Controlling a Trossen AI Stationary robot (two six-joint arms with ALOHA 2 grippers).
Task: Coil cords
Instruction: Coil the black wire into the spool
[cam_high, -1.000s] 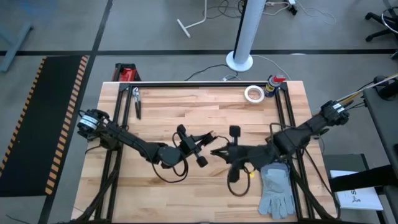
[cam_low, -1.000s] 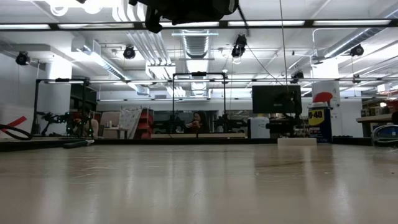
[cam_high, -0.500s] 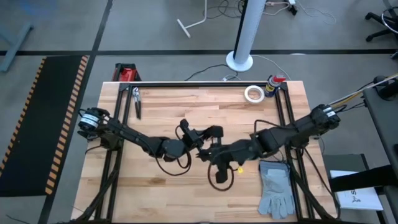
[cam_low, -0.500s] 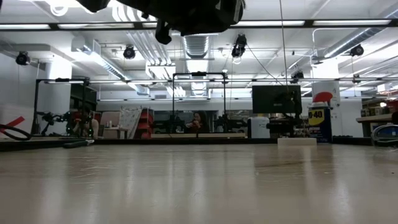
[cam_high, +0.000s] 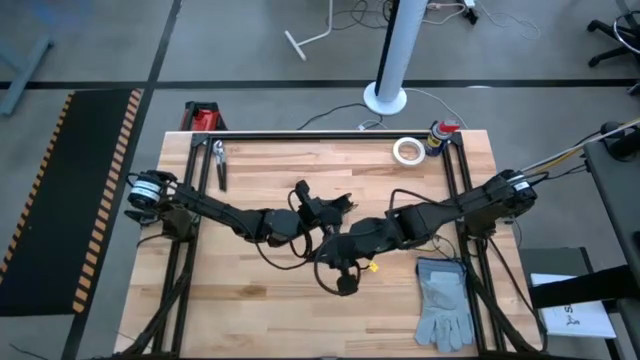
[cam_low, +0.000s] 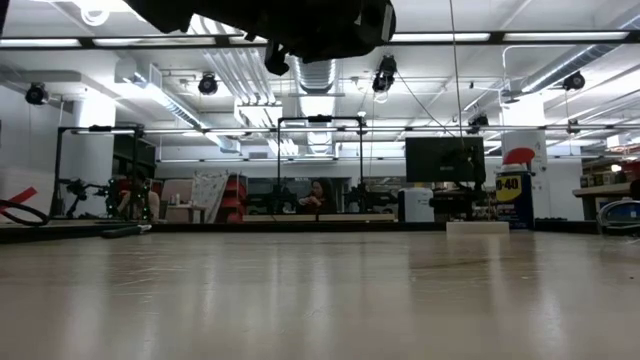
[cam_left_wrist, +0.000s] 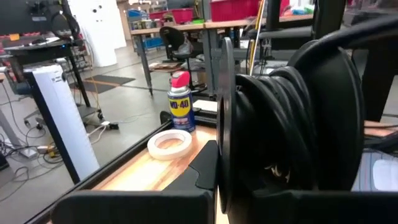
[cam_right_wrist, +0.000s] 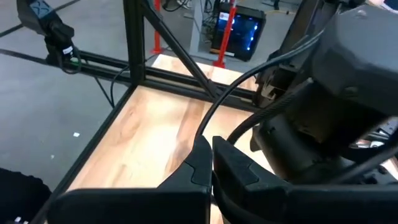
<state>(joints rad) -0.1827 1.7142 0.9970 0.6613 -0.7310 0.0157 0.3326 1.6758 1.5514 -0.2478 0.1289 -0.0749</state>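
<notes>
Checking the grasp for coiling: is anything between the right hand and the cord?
Nothing visible. The right hand appears closed on the cord itself, mid-table beside the left hand. The glove and tape roll lie well clear.

In the high view the two arms come close together at the tabletop's middle, but the left gripper (cam_high: 322, 210) and right gripper (cam_high: 335, 252) can be told apart; how the left one's jaws stand cannot be told. The cord (cam_high: 285, 262) shows only as a thin loop at 7 o'clock of them, its ends hidden. The low view's top edge cuts off the arms.
</notes>
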